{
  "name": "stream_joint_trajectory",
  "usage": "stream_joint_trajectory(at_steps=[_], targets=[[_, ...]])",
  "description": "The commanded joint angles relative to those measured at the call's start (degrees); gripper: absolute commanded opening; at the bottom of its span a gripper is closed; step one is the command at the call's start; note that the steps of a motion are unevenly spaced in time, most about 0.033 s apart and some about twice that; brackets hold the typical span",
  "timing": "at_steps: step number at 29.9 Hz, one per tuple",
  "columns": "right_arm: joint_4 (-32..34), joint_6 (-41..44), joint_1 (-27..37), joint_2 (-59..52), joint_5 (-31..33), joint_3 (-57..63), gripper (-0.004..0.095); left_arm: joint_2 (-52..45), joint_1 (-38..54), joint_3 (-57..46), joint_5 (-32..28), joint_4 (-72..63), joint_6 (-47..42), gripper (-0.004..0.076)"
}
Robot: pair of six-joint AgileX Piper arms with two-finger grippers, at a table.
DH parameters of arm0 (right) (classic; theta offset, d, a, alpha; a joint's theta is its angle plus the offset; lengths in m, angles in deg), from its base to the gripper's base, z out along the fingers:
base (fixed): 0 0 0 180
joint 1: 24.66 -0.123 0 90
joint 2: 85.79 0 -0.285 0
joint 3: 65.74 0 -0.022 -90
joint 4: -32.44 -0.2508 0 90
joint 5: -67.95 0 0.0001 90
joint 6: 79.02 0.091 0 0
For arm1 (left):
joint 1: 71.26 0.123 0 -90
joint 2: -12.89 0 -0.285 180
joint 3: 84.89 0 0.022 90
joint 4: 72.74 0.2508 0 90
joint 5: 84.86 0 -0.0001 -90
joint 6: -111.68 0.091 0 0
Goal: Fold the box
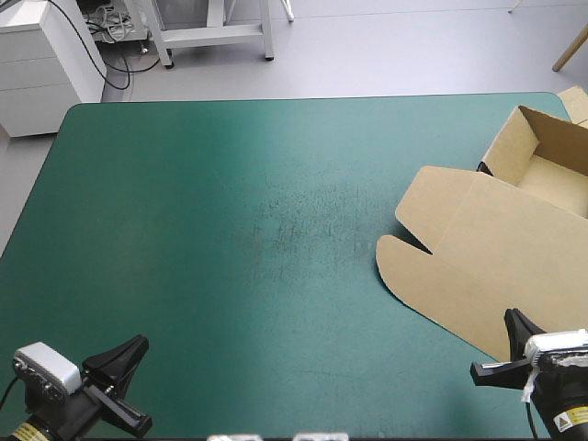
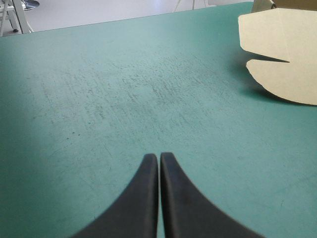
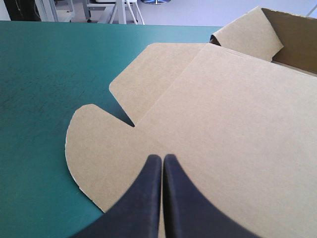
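— Where is the thing you are meant to fold?

— The brown box of cut cardboard lies at the table's right side; its far part is already an open tray with raised walls, by the far right corner; its broad flat lid stretches from there toward the near edge, with two rounded flaps at its left end lying on the teal-green cover.

— And your pincers?

— My right gripper, two black fin-shaped fingers, is clenched to a point with nothing between them; it hangs over the near part of the lid (whether it touches the board I cannot tell). I judge it is there because the lid looks like the one loose panel; a closed tip suits pressing or nudging, not pinching.

— The left one?

— My left gripper is clenched too and empty, over bare cover near the table's near left corner, well apart from the box; the flaps show far ahead of it and off to one side. I reckon it is parked out of the way, since nothing on that side seems to need a hold.

— How far along, then?

— Mostly there, by my reckoning; the tray stands, the lid lies flat.
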Motion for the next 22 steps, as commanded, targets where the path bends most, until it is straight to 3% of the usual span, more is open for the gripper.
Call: stream_joint_trajectory(at_steps=[1,12,22], targets=[[0.3,0.3,-0.2,-1.1,-3.7,-1.3,-0.0006,0.6,0.0,1.3,-3.0,-1.2,0.0,-0.0008],[0.3,0.3,-0.2,-8.1,-3.7,-1.3,-0.0006,0.6,0.0,1.3,-3.0,-3.3,0.0,-0.0008],[0.1,0.1,-0.2,-7.9,-3.6,-1.3,-0.0006,0.6,0.0,1.3,-2.9,-3.5,0.0,-0.0008]])
